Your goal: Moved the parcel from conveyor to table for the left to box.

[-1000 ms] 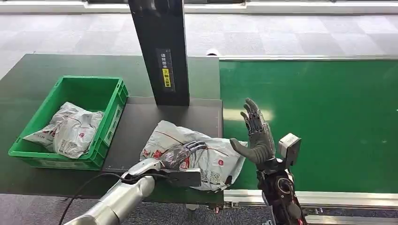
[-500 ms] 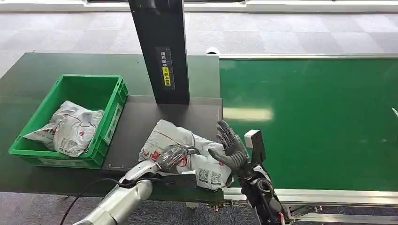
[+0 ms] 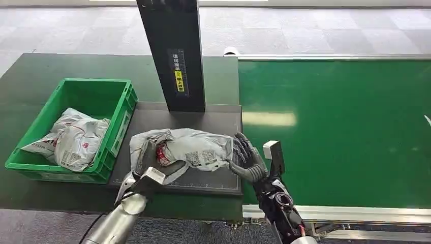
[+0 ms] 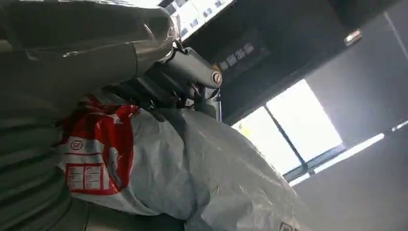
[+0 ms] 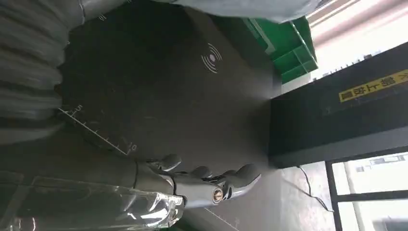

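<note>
Parcel (image 3: 178, 147) lifted leftward, label seemingly "SF".

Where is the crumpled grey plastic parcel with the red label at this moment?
In the head view, the crumpled grey plastic parcel is over the dark scanning mat, right of the green plastic crate, held by the left robot hand.

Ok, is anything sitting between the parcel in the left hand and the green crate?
Nothing visible. The left hand grips the crumpled grey plastic parcel over the dark scale pad, and only bare pad lies between it and the green plastic crate. The crate already holds similar grey parcels, with room beside them.
</note>
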`<state>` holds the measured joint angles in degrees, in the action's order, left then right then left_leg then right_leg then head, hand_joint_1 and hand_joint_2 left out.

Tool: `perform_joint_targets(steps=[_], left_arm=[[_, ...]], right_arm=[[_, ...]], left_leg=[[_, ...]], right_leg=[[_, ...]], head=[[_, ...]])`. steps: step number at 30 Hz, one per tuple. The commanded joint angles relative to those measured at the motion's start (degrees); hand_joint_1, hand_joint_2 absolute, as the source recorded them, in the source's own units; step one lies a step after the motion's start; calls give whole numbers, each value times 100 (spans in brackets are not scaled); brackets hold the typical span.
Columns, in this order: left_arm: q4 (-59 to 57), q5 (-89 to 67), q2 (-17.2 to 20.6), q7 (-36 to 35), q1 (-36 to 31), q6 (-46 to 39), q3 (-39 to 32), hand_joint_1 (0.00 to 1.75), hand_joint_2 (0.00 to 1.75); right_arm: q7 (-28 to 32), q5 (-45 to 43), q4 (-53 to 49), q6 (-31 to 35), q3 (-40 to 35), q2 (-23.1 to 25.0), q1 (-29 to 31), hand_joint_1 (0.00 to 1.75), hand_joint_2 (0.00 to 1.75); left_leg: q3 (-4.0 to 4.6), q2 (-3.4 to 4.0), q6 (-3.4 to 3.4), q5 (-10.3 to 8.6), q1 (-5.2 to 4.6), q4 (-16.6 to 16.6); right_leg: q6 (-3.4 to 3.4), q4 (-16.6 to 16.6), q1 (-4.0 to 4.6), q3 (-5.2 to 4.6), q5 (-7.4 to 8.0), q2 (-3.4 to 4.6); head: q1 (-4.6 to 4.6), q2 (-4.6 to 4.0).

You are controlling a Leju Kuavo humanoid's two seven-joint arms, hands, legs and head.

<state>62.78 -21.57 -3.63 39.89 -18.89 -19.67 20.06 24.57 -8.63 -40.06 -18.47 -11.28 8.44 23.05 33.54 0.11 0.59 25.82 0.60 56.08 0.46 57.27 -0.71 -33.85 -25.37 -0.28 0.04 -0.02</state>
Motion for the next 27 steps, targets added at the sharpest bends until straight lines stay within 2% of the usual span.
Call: perform_joint_targets(steps=[1,11,13,15,19,22,25,27], left_arm=[[466,263,80,11,41,-126,-106,175,175],[533,400,113,11,44,-250,-59,175,175],[922,856,240,11,70,-939,107,175,175],[1055,1029,298,11,63,-1032,166,175,175],[1949,1174,549,11,40,-2033,632,175,175],[2562,228,245,11,160,-2033,160,175,175],[2915,-967,-156,11,226,-2033,-400,175,175],[2917,-1701,-376,11,178,-2033,-752,175,175]], right_arm=[[48,-9,539,25,-201,-68,230,0,175],[72,-19,538,13,-213,-71,225,0,175],[205,17,515,73,-277,-92,210,0,175],[250,21,507,98,-292,-105,202,0,175],[330,29,537,193,-333,-122,246,0,175],[419,5,481,155,-376,-156,215,0,175],[989,158,85,180,-481,-220,74,0,175],[1268,343,-337,510,-472,-256,-80,0,175]], left_leg=[[-7,6,-2,7,5,0],[-3,3,-3,4,2,-4],[-1,4,-2,5,2,-1],[2,3,-1,4,2,0],[3,-3,-1,6,4,2],[8,4,-4,9,4,6],[6,1,-7,12,6,9],[11,-2,-5,8,2,7]], right_leg=[[-4,-6,6,7,-2,10],[-3,-7,3,1,0,7],[-4,-4,3,-1,-2,8],[-3,-2,3,-4,-1,6],[-5,-1,5,-4,-4,1],[-3,0,5,-9,-4,8],[-2,-3,7,-3,-6,6],[-2,0,3,-9,-5,2]], head=[[2,0],[2,2],[2,0],[2,0],[2,2],[2,2],[2,0],[0,2]])
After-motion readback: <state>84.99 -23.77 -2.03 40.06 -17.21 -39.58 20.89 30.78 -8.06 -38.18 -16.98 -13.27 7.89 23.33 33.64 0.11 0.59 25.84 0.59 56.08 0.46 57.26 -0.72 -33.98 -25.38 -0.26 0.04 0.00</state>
